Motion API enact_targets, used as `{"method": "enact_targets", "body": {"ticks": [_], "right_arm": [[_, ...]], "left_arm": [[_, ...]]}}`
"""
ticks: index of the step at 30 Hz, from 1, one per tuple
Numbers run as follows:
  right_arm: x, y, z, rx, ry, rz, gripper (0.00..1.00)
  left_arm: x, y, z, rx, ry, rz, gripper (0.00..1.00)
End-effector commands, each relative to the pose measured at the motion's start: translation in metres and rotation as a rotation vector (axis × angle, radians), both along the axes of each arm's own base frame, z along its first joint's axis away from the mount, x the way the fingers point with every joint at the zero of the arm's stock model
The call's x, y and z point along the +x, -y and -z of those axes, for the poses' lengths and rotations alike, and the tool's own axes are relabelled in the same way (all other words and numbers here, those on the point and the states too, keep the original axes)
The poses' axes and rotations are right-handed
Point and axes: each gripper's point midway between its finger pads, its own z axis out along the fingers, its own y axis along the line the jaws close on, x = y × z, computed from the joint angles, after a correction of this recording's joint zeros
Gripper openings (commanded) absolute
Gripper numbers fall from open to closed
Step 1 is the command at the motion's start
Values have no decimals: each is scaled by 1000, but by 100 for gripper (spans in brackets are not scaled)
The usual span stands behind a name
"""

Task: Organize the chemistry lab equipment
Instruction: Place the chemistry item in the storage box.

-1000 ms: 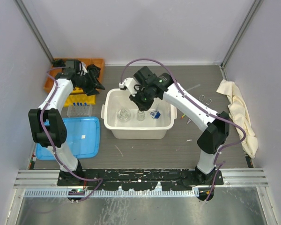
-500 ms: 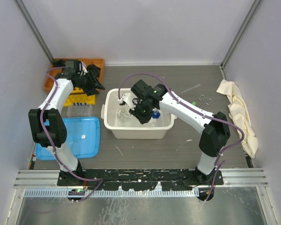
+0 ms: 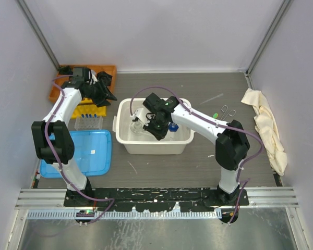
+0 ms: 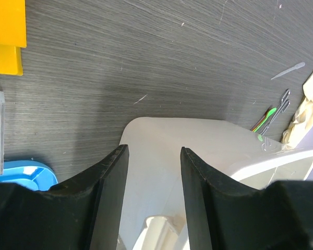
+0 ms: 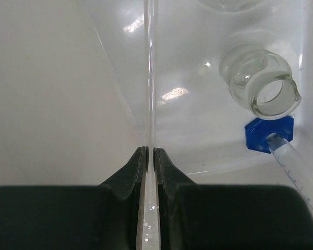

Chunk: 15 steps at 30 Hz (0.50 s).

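My right gripper (image 5: 150,151) is shut on a thin clear glass tube (image 5: 150,78) that runs straight ahead from the jaws. It reaches down inside the white bin (image 3: 126,136). In the bin lie a clear glass flask (image 5: 263,88) and a tube with a blue cap (image 5: 261,134). My left gripper (image 4: 152,151) hangs open and holds nothing, above the bin's back left corner (image 4: 161,130). Metal forceps (image 3: 227,110) and a green spoon (image 3: 215,115) lie on the table right of the bin. The yellow rack (image 3: 86,110) stands left of the bin.
An orange tray (image 3: 107,69) of black parts sits at the back left, behind the left arm. A blue tray (image 3: 94,151) lies at the front left, with a clear rack (image 3: 88,122) behind it. The cream cloth (image 3: 266,125) lies along the right wall.
My right gripper has moved down into the white bin with the glass tube still in it. The left arm has not moved.
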Motion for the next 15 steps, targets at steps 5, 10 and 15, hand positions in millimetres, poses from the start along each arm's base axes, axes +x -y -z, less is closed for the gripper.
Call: {"method": "enact_targets", "body": {"ticks": [5,10,15], "right_arm": [[20,-3,12,-32,54,21,1],[20,-2,24,-54,42,33,1],[21,4,38,-92,43,45,1]], "left_arm": [[-4,-4,-25,18,69,11,46],[-4,-5,-24,26,65,15,46],[-3,-4,-24,20,62,19,46]]}}
